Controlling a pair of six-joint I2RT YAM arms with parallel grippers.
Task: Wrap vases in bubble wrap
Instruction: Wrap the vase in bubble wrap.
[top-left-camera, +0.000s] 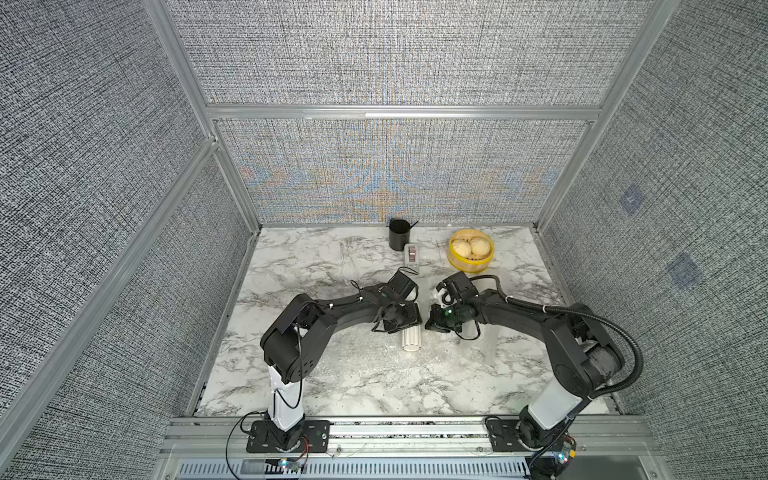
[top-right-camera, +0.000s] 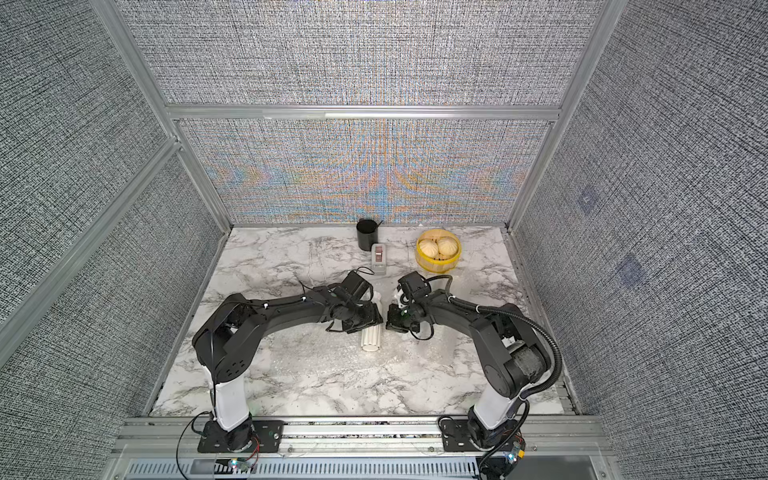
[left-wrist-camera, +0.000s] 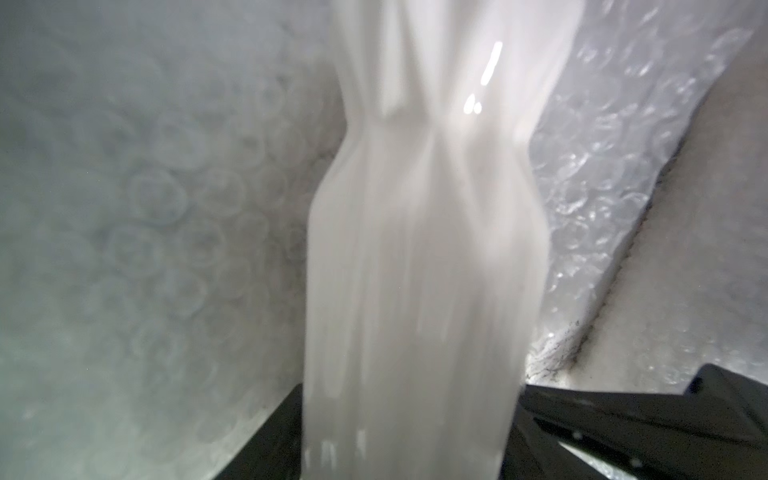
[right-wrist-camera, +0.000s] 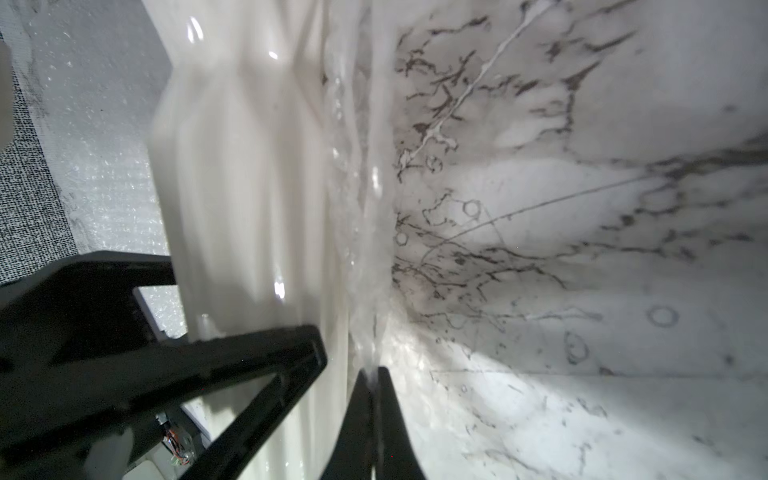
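Your vase (top-left-camera: 410, 340), white, glossy and ribbed, lies on its side on clear bubble wrap (left-wrist-camera: 602, 145), between the left gripper's (left-wrist-camera: 411, 399) jaws; whether they clamp it, you cannot tell. Just beside it, the right gripper's (right-wrist-camera: 370, 415) jaws pinch the sheet's edge.

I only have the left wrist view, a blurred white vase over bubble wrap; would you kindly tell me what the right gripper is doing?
Observer: The right gripper is shut on an edge of the bubble wrap, right beside the vase.
Operator: Thank you. How does the vase lie on the table?
Observer: In both top views it lies on its side on the marble table, one end toward the arms' bases.
Operator: Is anything standing farther back?
Observer: Yes, a black cup and a yellow basket holding two pale buns stand by the back wall.
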